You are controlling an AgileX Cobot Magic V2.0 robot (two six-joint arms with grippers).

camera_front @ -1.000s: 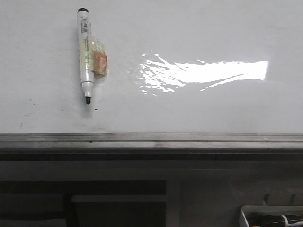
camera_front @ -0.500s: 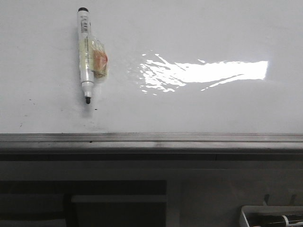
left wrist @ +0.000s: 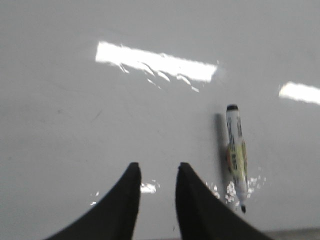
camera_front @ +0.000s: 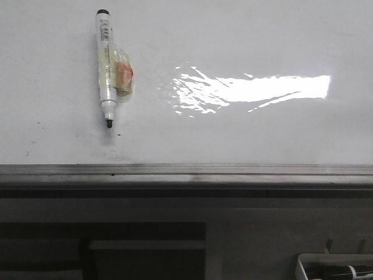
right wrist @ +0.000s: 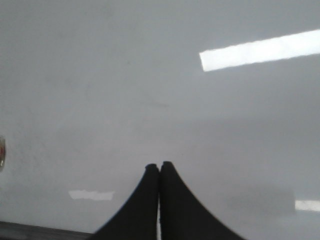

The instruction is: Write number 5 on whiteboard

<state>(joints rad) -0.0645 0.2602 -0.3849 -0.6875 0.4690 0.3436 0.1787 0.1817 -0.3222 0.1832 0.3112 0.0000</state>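
— Looking across the last second, has anything shifted on the whiteboard [camera_front: 245, 134]?

— Nothing I can find. The marker [camera_front: 107, 70] lies where it lay a second ago, flat on the board toward its left side, uncapped black tip pointing toward the grey metal rail [camera_front: 186, 170], with a wad of clear tape and something orange-brown stuck to its barrel. The glare patch looks the same too.

— And the number 5?

— Not there. The board carries only a few dark specks near the marker tip and no drawn line, so by my reading the task has not begun.

— What are the arms doing?

— Neither shows in the front view. In its own wrist view the left gripper [left wrist: 157, 170] hangs over the board with its fingers set a modest gap apart and nothing between them; the marker [left wrist: 236, 155] lies just off to one side of those fingers, not touching. The right gripper [right wrist: 159, 167] has its fingers pressed together, empty, over bare board; only a sliver of the taped marker [right wrist: 2, 152] peeps in at the frame edge.

— So what does that mean?

— I'd judge this the lead-up to the pickup. The left gripper is the nearer one and already parted, so it seems the likely one to take the marker. The taped lump may make the barrel awkward to pinch squarely.
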